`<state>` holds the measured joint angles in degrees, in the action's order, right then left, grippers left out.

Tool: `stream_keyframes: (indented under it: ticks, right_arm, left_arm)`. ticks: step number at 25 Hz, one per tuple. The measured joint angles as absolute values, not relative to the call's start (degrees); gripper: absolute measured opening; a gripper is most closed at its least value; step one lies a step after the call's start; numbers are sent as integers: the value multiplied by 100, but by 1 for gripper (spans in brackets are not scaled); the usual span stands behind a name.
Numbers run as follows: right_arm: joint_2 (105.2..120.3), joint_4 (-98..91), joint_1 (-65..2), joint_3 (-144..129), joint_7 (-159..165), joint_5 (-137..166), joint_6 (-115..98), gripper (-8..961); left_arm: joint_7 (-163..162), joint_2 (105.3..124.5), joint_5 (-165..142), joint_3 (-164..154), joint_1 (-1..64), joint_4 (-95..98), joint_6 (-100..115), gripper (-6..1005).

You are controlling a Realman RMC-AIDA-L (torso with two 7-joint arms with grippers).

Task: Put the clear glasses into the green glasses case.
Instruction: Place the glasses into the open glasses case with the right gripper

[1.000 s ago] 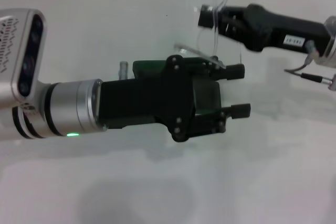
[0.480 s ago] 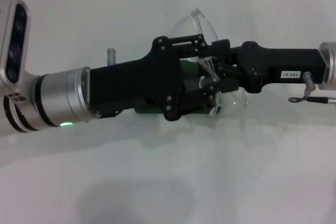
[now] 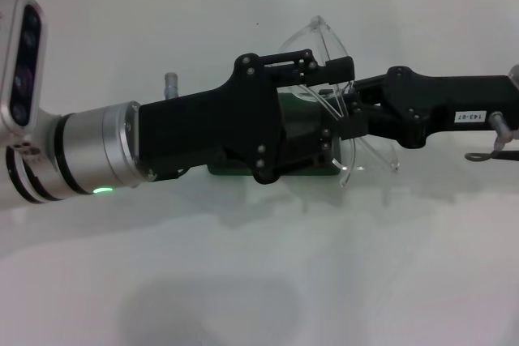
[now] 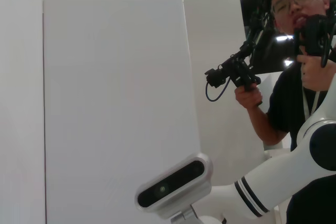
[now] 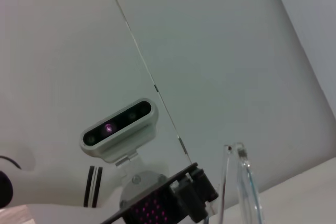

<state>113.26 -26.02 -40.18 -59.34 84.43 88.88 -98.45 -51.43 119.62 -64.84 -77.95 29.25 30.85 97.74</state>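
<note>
Head view: left claw (image 3: 328, 115) reaches in from the left across the middle of the white tabletop (image 3: 259, 265), its black body covering most of the green glasses case (image 3: 243, 171); only a dark green strip of the case shows under the claw body, lying on the tabletop. The left claw stands part open; can't tell whether it grips the case, since the fingers overlap the case and the other arm. Right claw (image 3: 345, 115) comes in from the right and meets the left one over the right end of the case. It is closed on the clear glasses (image 3: 357, 151), gripped about the middle of the frame; one lens sticks up above the claws, the other hangs below and right, just past the case's right end. Can't tell if the glasses touch the case. A small grey cylindrical stub (image 3: 171, 84) sticks out from the left arm. Right wrist view: edge of the clear glasses (image 5: 239, 182) seen upright, near the left arm's wrist camera. Left wrist view shows only a wall, a person and a white arm, none of the task things.
</note>
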Motion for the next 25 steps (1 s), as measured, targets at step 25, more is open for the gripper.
stream_keyframes:
  ticks: [25]
  right_arm:
    - [11261,-2708,-4127,-5853,8921,9057,-9696,169]
  left_arm:
    - [-5046,11971,-6441,-7787,2937,3021,9692,510]
